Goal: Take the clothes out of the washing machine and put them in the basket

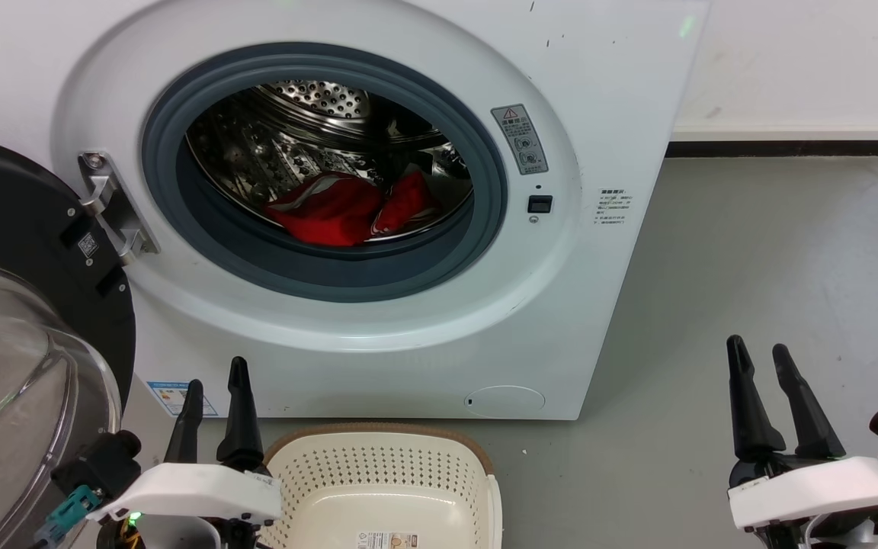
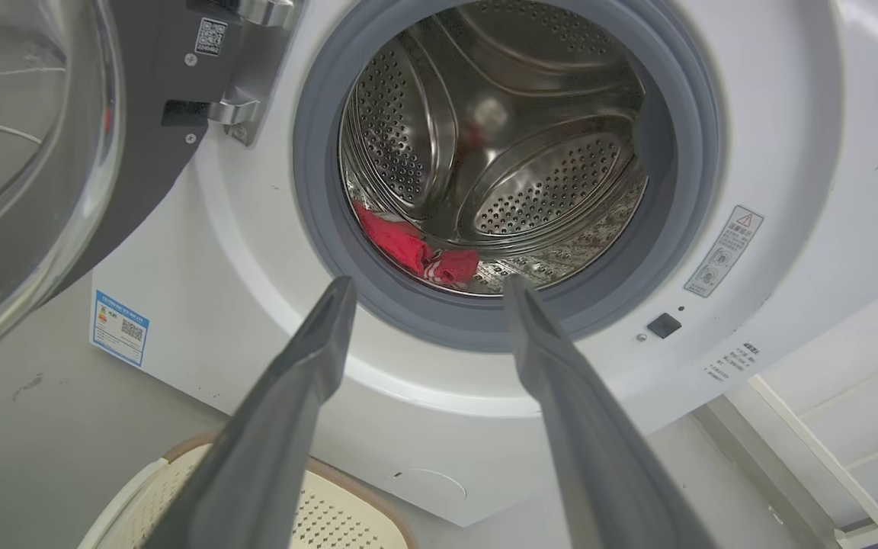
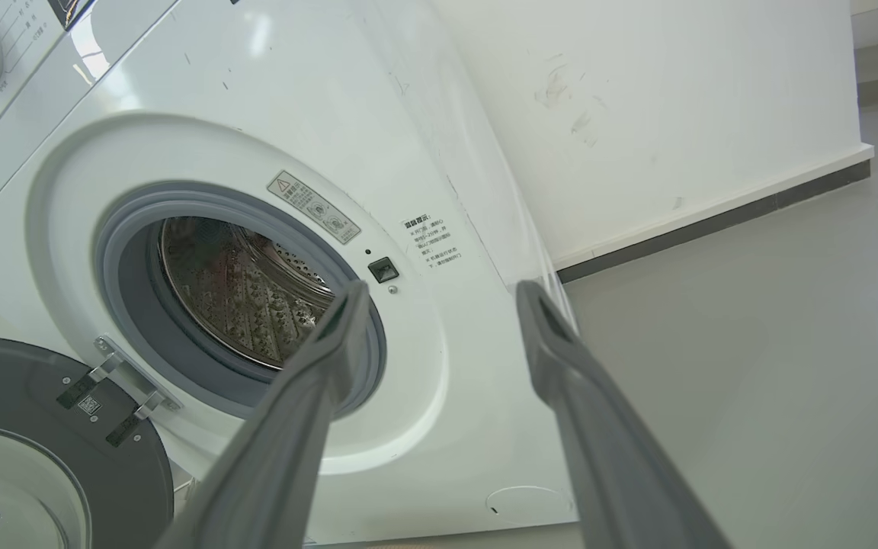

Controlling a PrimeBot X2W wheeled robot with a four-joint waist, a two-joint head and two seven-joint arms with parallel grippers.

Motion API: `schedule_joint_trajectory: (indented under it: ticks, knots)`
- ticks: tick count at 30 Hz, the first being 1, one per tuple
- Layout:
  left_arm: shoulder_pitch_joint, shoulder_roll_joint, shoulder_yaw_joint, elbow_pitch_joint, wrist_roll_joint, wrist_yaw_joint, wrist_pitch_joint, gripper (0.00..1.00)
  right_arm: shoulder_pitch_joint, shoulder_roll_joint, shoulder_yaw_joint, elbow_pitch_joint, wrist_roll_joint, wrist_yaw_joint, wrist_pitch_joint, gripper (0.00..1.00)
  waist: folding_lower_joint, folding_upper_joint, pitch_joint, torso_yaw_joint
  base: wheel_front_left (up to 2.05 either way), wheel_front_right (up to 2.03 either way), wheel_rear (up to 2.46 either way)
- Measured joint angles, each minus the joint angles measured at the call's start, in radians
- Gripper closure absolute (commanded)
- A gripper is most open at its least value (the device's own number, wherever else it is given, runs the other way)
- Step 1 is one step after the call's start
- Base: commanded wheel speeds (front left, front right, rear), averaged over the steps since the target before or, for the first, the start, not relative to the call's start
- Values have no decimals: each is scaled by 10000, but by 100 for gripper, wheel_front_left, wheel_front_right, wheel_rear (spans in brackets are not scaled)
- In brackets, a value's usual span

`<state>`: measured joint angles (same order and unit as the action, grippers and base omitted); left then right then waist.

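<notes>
Down at 6 o'clock of the drum sit the clothes, two bright red pieces bunched together on the perforated steel inside the washing machine. From the head view the heap's long axis runs side to side across the opening, roughly 9 to 3 o'clock. The bigger piece, with white trim along its top edge, is on the 9 o'clock end. The smaller piece is on the 3 o'clock end, and the two are touching.

A grey rubber seal rings the opening, and the black-rimmed glass door is swung wide open off its hinge at 9 o'clock. The basket, cream with a brown rim, sits on the floor at 6 o'clock of the machine, just in front of it, with a sticker on its bottom.

The left gripper hangs just off the basket's 9 o'clock side, fingers spread with nothing between them. The right gripper is well off at 3 o'clock over the floor, also spread and holding nothing.

The floor is smooth grey and a bit scuffed. The wall at 1 o'clock is white, with a dark skirting strip along the bottom.
</notes>
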<state>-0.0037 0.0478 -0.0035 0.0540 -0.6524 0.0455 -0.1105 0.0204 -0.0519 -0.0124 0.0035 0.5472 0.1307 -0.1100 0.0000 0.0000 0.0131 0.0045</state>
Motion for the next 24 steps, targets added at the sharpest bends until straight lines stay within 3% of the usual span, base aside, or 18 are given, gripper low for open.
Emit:
schedule_joint_trajectory:
  ticks: [24]
  knots:
    - [308,6,-259,-232,2474,82,-617,0,282,0,71,-458,-2539,2,-652,0,0,0,49,31,0,0,0]
